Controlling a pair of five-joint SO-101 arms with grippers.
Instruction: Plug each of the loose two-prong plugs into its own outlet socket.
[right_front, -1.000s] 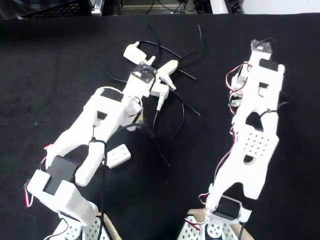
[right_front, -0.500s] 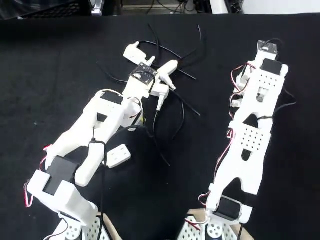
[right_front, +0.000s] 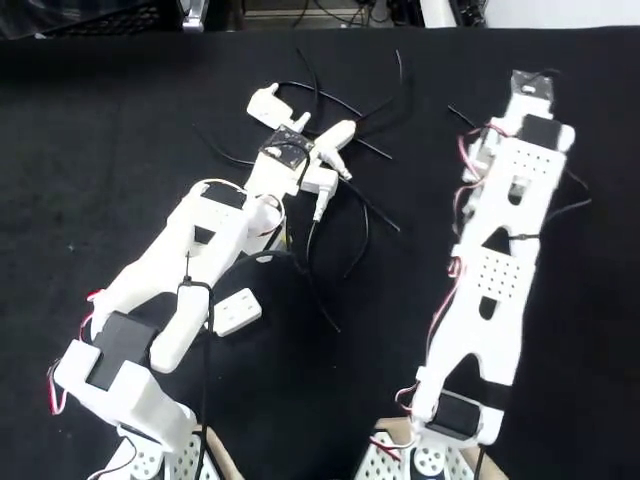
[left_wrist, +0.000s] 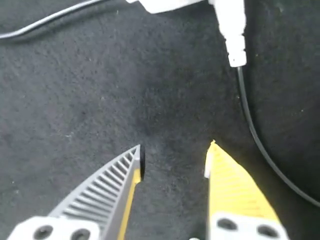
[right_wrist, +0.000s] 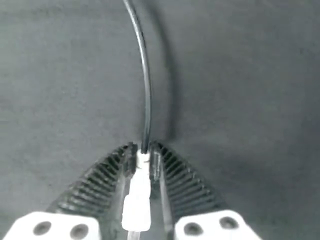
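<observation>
My left gripper (left_wrist: 174, 155) is open over bare black cloth, nothing between its fingers. Just beyond it lies a white two-prong plug (left_wrist: 233, 35) with a black cable. From above, that arm's gripper (right_front: 296, 160) sits over a cluster of white plugs (right_front: 336, 135) among tangled cables. My right gripper (right_wrist: 142, 147) is shut on a small white plug (right_wrist: 137, 200) whose black cable (right_wrist: 143, 75) runs straight ahead. That arm stretches toward the far right of the table, gripper (right_front: 530, 88) at its end.
A loose white outlet socket (right_front: 237, 311) lies beside the left arm's forearm. Black cables (right_front: 350, 215) spread out from the cluster toward the table's middle. The black cloth (right_front: 120, 130) covers the whole table; dark crates line the far edge.
The right arm has stretched out a little farther toward the back of the table and closed its gripper on a plug. The left arm has barely shifted.
</observation>
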